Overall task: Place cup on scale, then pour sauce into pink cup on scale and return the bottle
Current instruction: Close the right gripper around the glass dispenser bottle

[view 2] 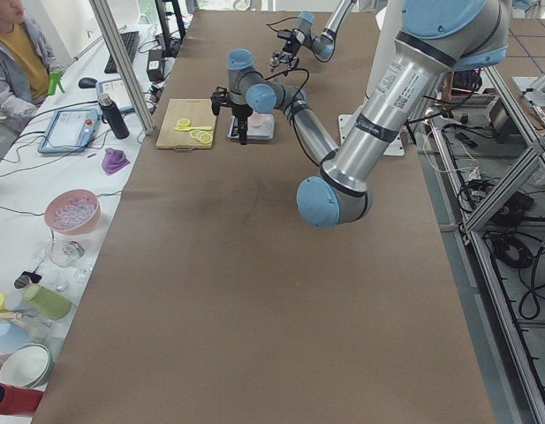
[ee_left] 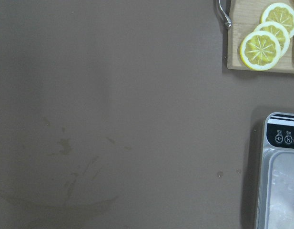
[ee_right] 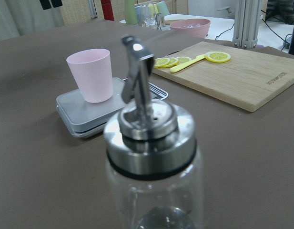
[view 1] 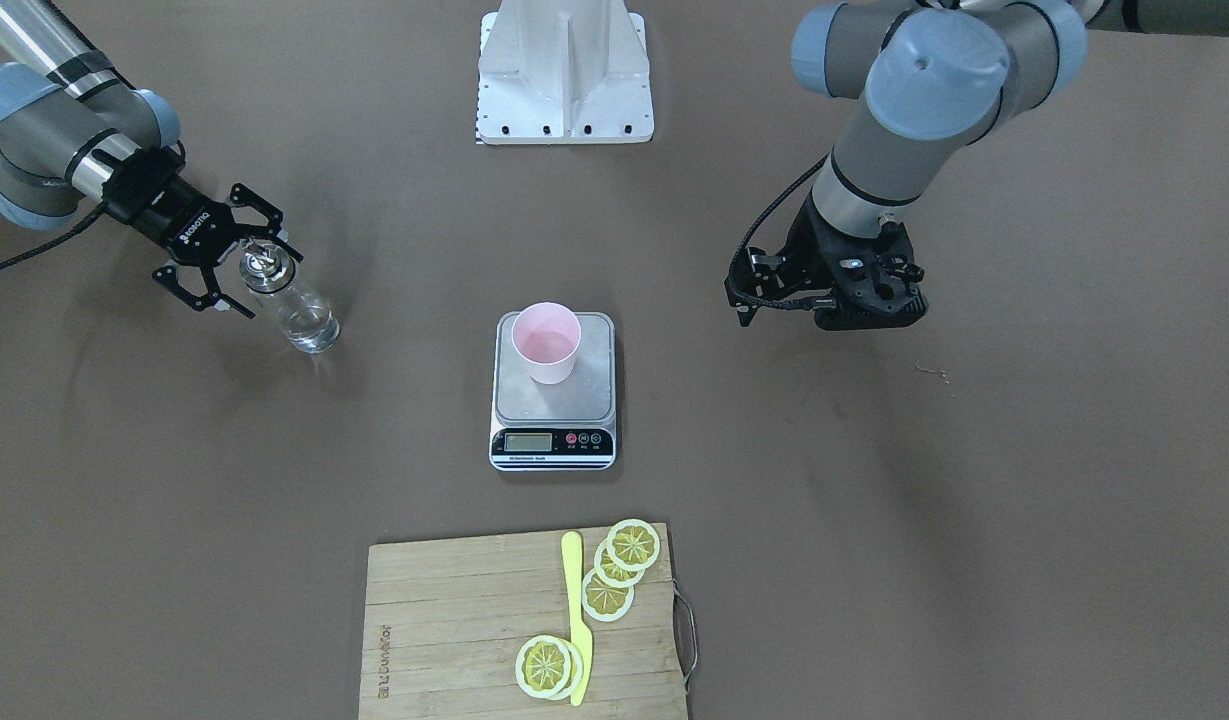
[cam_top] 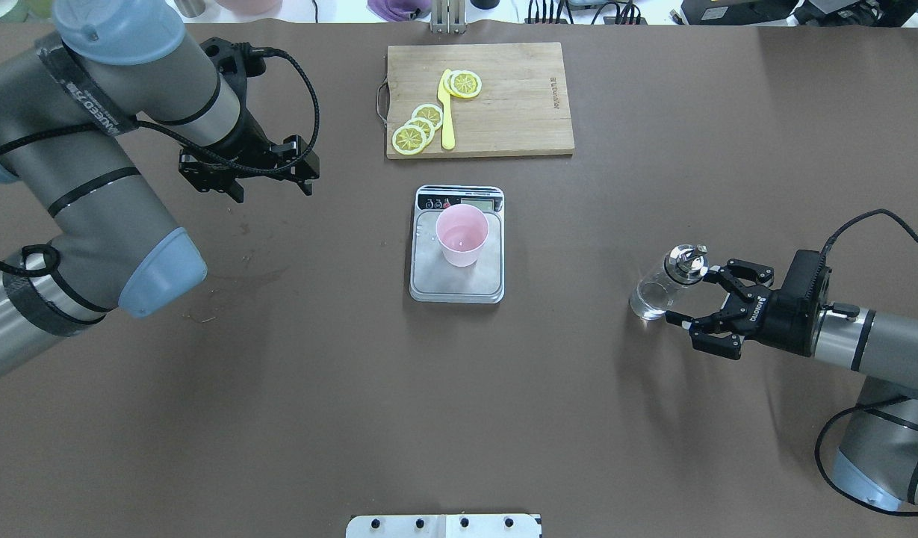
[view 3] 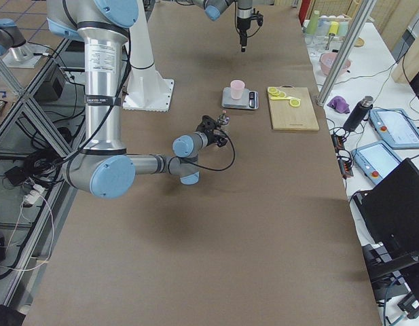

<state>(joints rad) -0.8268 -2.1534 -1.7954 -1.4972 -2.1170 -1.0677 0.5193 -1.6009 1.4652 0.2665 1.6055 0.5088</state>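
Brown table (cam_top: 294, 418) holds it all. Scale (cam_top: 431, 285) sits mid-table with the cup (cam_top: 462, 237) upright on its steel plate, near the middle, so we count that part done. Bottle (cam_top: 662, 285) stands upright on the table, well off to the robot's right, with a little clear liquid at its bottom. We cannot tell if any is in the cup.

We judge the step in hand to be grabbing the bottle for the pour. To do it well:
- Close on the glass body below the chrome cap (ee_right: 149, 138), since the metal looks slick.
- Squeeze square so the bottle does not twist.
- Lift straight and keep it upright in transit.
- Bring the spout (ee_right: 136, 67) over the cup's mouth and tip slowly.
- Stay above the rim and off the scale. The cup looks light, and a bump could knock it off the plate.

Pose: left arm (cam_top: 100, 187) folds high, elbow up, wrist aimed down. Left gripper (cam_top: 274, 194) hangs over bare table beside the scale, near the cutting board (cam_top: 518, 97) corner, fingers spread, holding nothing. Right arm (cam_top: 877, 340) reaches in low, forearm near level with the table, wrist slanted downward. Right gripper (cam_top: 690, 295) has its fingers spread wide at the bottle's sides, not clamped. Whether they touch the glass we cannot tell.
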